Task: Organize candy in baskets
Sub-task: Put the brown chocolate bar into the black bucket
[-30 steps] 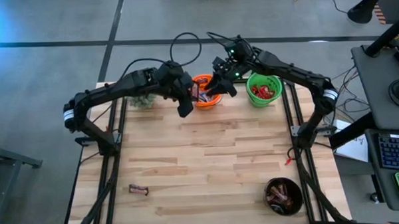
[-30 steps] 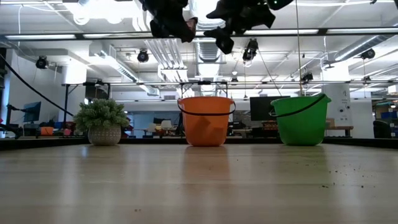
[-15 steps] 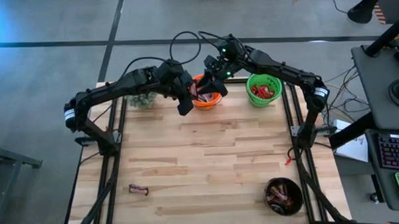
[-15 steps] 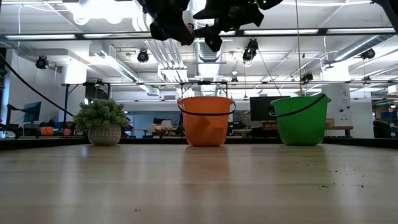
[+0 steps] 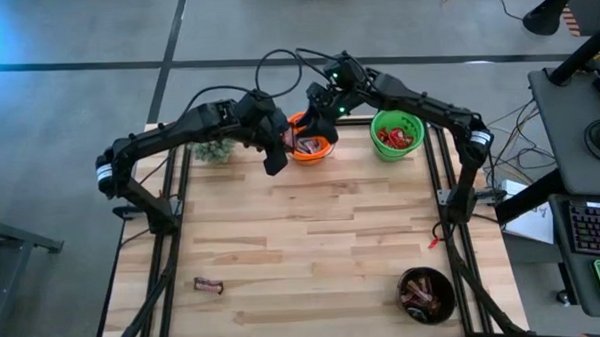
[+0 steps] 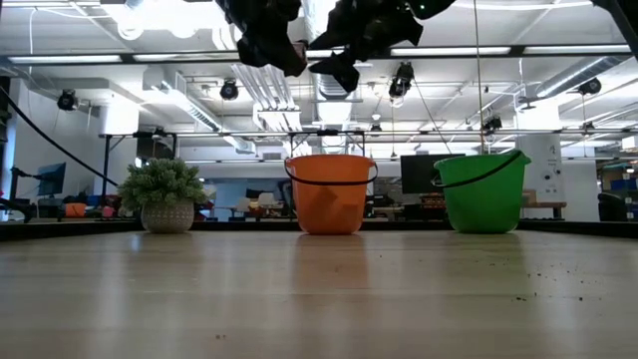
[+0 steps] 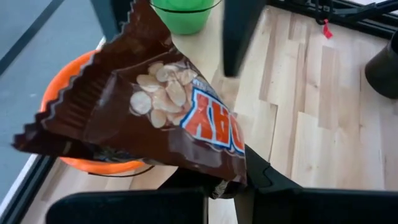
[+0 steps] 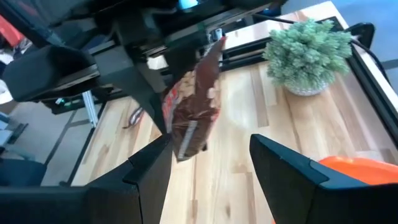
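Observation:
My left gripper (image 5: 279,149) is shut on a dark brown candy packet (image 7: 149,106) and holds it above the orange pail (image 5: 309,146). My right gripper (image 8: 214,168) stands open close to the packet's free end (image 8: 186,146), which lies ahead of the gap between its fingers without touching them. In the low view both grippers (image 6: 269,40) (image 6: 344,62) hang high above the orange pail (image 6: 331,194). The green pail (image 5: 396,135) holds red candy. The black bowl (image 5: 425,294) holds brown candy. One more candy (image 5: 208,285) lies on the table at the near left. My left gripper pinches the brown packet between its two fingers at one end, near a corner (image 7: 225,175). The fingers slant down toward the table's right. The packet sticks out beyond them, lifted clear, over the orange pail's rim (image 7: 59,99).
A small fuzzy plant in a pot (image 5: 216,149) stands at the far edge, left of the orange pail. The wooden table top (image 5: 312,238) stretches between the pails and the black bowl. The table's frame rails run along both sides.
My right gripper has gone a little toward the table's left, nearer to the packet in my left gripper, and has turned somewhat. It has stayed open. The packet has kept its place over the orange pail.

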Action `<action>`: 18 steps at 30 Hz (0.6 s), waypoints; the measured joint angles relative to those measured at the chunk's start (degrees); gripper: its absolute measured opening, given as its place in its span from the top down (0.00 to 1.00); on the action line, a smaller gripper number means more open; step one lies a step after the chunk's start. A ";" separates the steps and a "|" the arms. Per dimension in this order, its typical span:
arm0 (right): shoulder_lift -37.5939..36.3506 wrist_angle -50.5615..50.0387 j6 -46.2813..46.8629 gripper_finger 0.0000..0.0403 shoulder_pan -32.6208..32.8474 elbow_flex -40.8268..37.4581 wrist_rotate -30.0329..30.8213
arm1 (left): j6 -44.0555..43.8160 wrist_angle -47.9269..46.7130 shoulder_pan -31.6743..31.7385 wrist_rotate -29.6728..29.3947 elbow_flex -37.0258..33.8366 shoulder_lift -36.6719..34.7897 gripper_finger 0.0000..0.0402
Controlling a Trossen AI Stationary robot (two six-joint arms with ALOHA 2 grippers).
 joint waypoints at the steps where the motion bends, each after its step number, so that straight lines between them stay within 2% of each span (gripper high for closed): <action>1: 0.05 0.11 -0.20 0.48 0.05 0.00 -0.06 | 0.44 0.04 0.02 -0.02 0.00 0.00 1.00; 18: 0.22 5.04 1.93 0.48 3.05 -0.26 -0.51 | 3.30 2.96 0.35 1.28 0.00 0.11 1.00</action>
